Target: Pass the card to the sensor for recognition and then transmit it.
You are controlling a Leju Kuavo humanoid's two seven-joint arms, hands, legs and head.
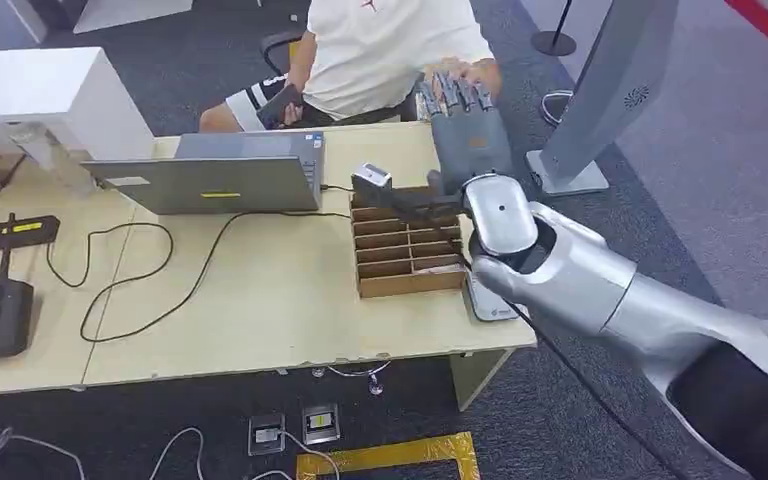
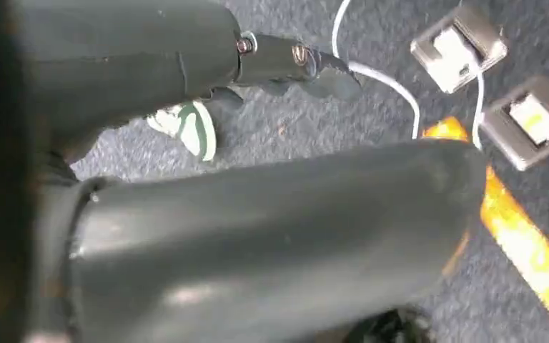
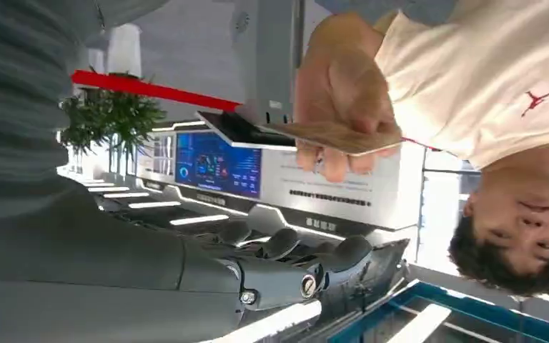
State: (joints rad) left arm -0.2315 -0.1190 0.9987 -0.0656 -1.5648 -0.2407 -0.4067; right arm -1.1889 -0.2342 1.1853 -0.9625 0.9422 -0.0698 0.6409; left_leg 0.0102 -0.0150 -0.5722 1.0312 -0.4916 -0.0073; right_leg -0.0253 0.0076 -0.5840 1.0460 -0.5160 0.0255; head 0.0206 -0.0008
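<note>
Our right hand (image 1: 470, 125) extended flat past the wooden organizer (image 1: 405, 250), fingers apart and empty, card (image 3: 332, 136) in a person's hand (image 3: 343, 100) just beyond them, our left hand (image 2: 286, 64) blurred, its state unclear.

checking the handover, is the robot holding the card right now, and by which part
No. The right hand holds nothing. The card is in the person's hand, whose fingers close over one end.

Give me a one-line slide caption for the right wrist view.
A person's hand holds a thin tan card above the right robot hand.
</note>
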